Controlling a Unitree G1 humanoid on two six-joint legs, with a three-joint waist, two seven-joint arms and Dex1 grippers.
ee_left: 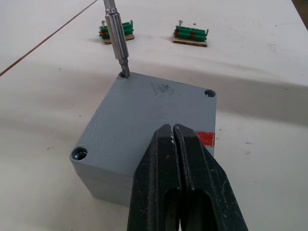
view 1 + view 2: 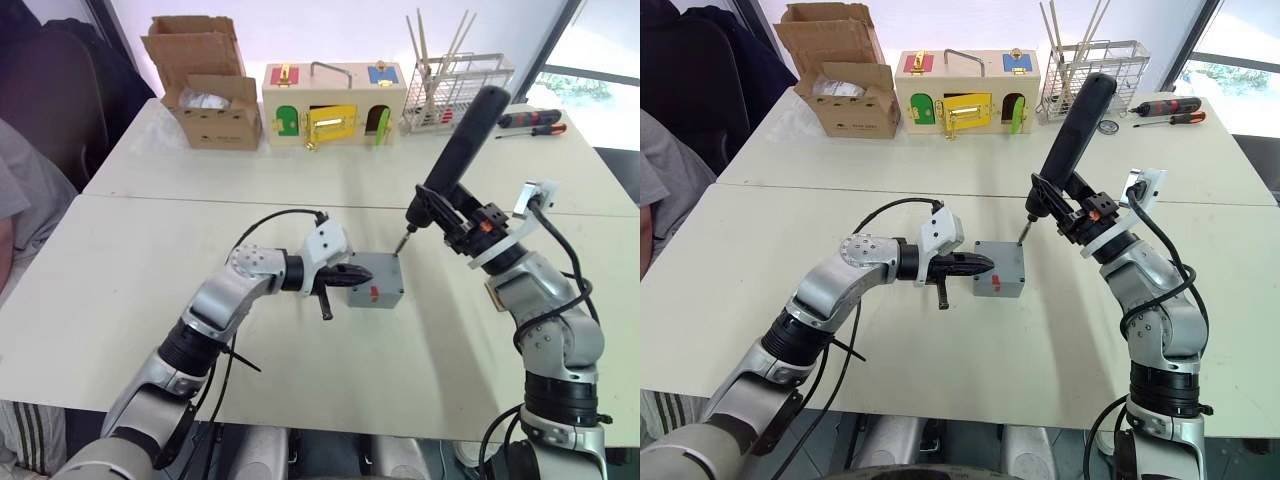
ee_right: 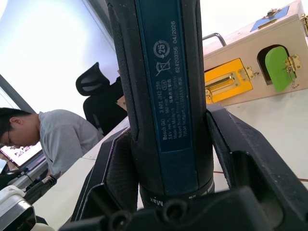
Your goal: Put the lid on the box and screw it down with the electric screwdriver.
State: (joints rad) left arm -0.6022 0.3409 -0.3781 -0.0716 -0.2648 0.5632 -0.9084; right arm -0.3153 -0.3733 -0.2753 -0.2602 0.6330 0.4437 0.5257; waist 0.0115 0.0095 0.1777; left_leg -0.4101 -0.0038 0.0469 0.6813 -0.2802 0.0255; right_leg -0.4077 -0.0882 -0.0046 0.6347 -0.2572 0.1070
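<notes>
The box [image 2: 377,282] sits near the middle of the white table [image 2: 120,290], with the lid [image 1: 144,120] already lying flat on top of it and a red mark showing on the side that faces the robot. In the left wrist view the lid's corners have round screw holes, and the thin metal bit of the electric screwdriver [image 2: 458,152] stands in the far corner hole, touching it. The screwdriver leans, its black body rising up and away from the box toward the robot's right. The right gripper [image 2: 455,222] is clamped around the lower part of that body, one black finger on each side of it, as the right wrist view shows plainly. The left gripper [image 2: 358,274] reaches in from the robot's left with its two fingers pressed together, tips over the top of the lid. To the right of the box two small green fixtures [image 1: 153,32] with screws stand on the table. Along the far edge are a brown cardboard box [image 2: 205,85], a wooden box with coloured doors [image 2: 333,105], a wire rack [image 2: 455,92] and two red-and-black hand screwdrivers [image 2: 530,122]. A person in a grey shirt [image 3: 60,137] sits to the robot's left
</notes>
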